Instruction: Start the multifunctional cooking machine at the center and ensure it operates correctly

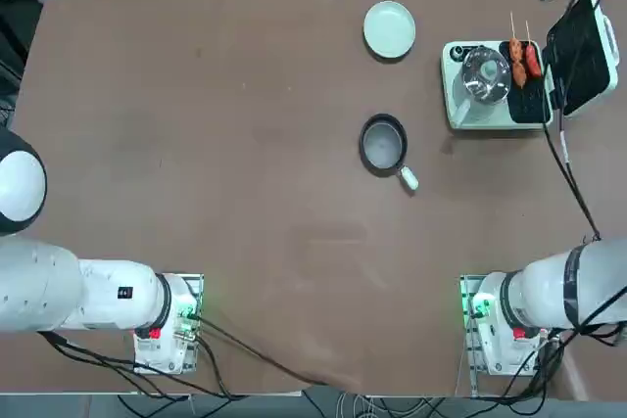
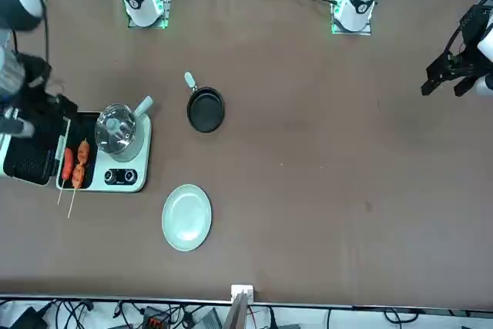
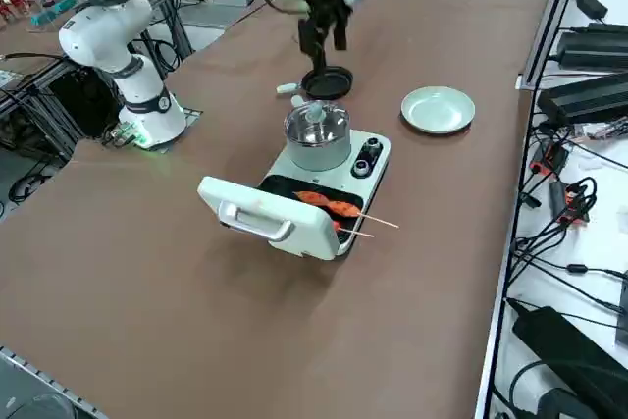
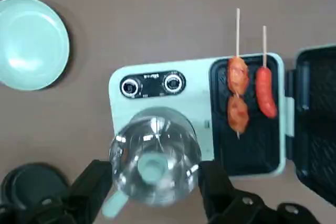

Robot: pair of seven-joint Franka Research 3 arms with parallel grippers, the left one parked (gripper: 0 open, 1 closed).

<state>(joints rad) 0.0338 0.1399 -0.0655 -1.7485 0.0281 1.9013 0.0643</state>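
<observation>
The multifunctional cooking machine (image 1: 460, 110) is a pale mint-green box at the table's far right. It carries a round glass-lidded pot (image 4: 155, 156) and a black grill plate (image 4: 257, 145) with a sausage and two meat pieces on two skewers (image 4: 237, 93). Its hinged lid (image 3: 265, 218) lies folded open. Two dark knobs (image 4: 130, 86) sit on its front panel (image 3: 368, 159). My right gripper (image 3: 324, 41) hangs well above the machine, open and holding nothing. In the wrist view the right gripper (image 4: 155, 182) has one finger on each side of the pot, seen from high up.
A small black frying pan (image 1: 383, 144) with a pale handle sits near the table's middle. A round pale green plate (image 1: 389, 28) lies beyond it. A black cable (image 1: 573, 183) runs from the right gripper along the right arm.
</observation>
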